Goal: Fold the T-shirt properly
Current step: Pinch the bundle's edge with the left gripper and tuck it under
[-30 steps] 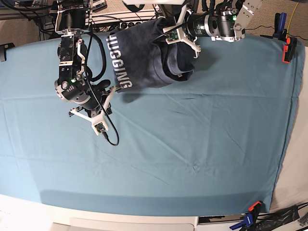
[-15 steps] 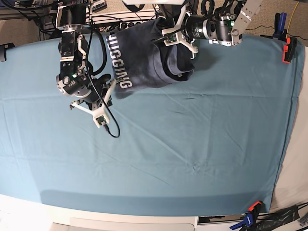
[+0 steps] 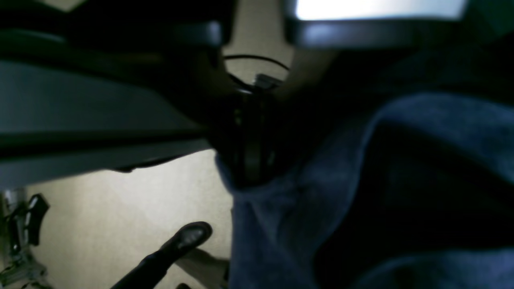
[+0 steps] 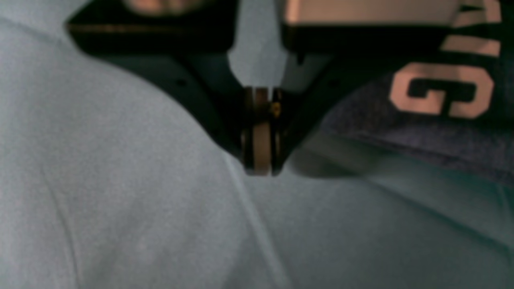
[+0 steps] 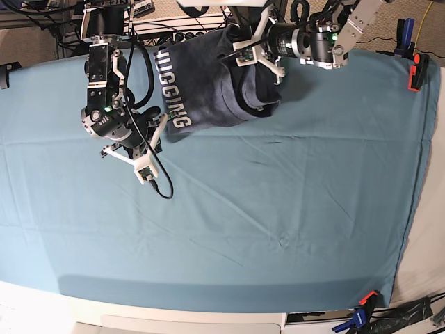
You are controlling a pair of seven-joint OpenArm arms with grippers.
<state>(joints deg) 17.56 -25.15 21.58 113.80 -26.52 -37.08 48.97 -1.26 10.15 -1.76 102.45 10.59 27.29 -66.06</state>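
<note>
The dark blue-grey T-shirt (image 5: 208, 83) hangs bunched at the table's far edge, its white lettering facing left. My left gripper (image 5: 236, 38) is shut on the shirt's upper edge. In the left wrist view its dark fingers (image 3: 249, 172) pinch the blue fabric (image 3: 361, 180). My right gripper (image 5: 161, 125) is shut and holds nothing, just left of the shirt's lower lettered corner. In the right wrist view its closed tips (image 4: 261, 168) hover over the teal cloth, and the shirt (image 4: 401, 124) with a letter G lies to their right, apart from them.
The teal table cloth (image 5: 278, 209) covers the whole table with light creases. Orange clamps pin it at the far right (image 5: 416, 69) and the near right corner (image 5: 365, 300). A black cable (image 5: 156, 184) dangles from the right wrist.
My right arm has moved slightly towards the shirt's lettered corner, still shut. My left arm has stayed nearly in place with the shirt in it.
</note>
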